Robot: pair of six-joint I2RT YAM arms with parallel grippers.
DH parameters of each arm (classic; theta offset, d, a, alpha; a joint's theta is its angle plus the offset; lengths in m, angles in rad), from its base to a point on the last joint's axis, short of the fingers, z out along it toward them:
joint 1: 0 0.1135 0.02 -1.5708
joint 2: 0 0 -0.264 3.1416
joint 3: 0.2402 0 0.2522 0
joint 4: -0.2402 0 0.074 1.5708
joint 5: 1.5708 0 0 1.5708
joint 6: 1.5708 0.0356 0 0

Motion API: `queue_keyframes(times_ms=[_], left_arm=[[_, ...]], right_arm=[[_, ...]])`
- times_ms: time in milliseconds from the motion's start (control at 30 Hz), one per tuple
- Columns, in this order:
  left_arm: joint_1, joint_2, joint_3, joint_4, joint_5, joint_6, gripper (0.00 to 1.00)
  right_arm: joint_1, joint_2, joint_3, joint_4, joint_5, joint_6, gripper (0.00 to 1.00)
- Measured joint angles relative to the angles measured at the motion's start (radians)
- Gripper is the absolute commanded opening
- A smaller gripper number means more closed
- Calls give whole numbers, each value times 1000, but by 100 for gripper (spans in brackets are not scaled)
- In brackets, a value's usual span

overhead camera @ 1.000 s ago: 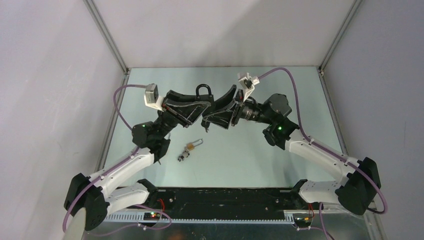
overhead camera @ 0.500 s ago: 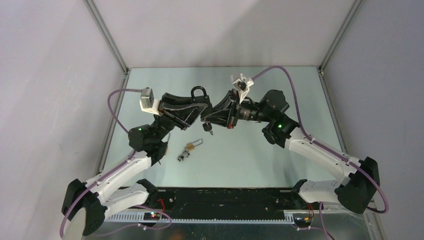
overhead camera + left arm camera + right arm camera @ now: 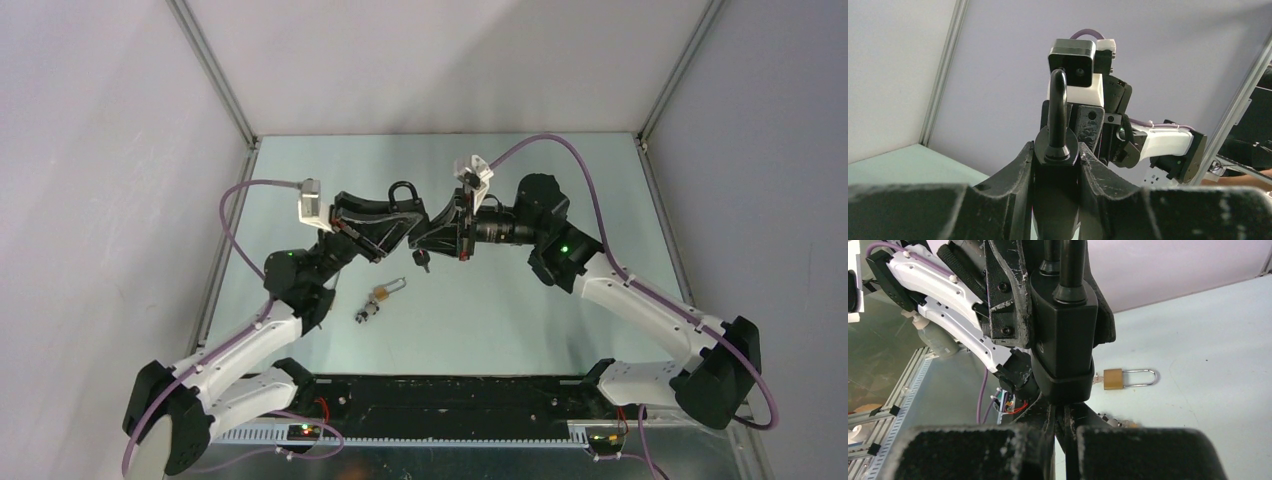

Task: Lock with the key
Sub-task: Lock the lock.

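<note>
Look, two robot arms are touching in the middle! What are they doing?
The left claw holds a black padlock up in the air, loop pointing up. The right claw is pinched shut right under the lock's bottom, where a key would go in, and what it pinches is a small key. A small brass padlock lies on the table below, and a small metal bunch is touching it.

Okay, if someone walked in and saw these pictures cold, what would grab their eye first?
The mid-air meeting above the middle of the table: the left gripper clamps a black padlock, shackle up, while the right gripper is shut against the lock's underside. Below them, a small brass padlock lies on the table.
</note>
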Motion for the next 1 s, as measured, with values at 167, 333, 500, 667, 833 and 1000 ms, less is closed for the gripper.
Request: queue_keyframes(times_ms=[167, 333, 500, 667, 833, 1000], left_arm=[[6, -11, -17, -29, 29, -2, 0], [90, -51, -15, 6, 44, -64, 0], [142, -94, 24, 108, 3, -106, 0], [142, -93, 31, 136, -6, -109, 0], [143, -54, 5, 26, -72, -69, 0], [151, 71, 1, -183, -137, -25, 0]], right_arm=[[-20, -6, -31, 6, -48, 3, 0], [-34, -4, -74, -118, -178, -42, 0], [-35, 45, -105, -300, -171, -85, 0], [-45, 54, -106, -340, -18, -56, 0], [-97, 73, -108, -298, 174, 28, 0], [-122, 159, -114, -159, 354, 89, 0]])
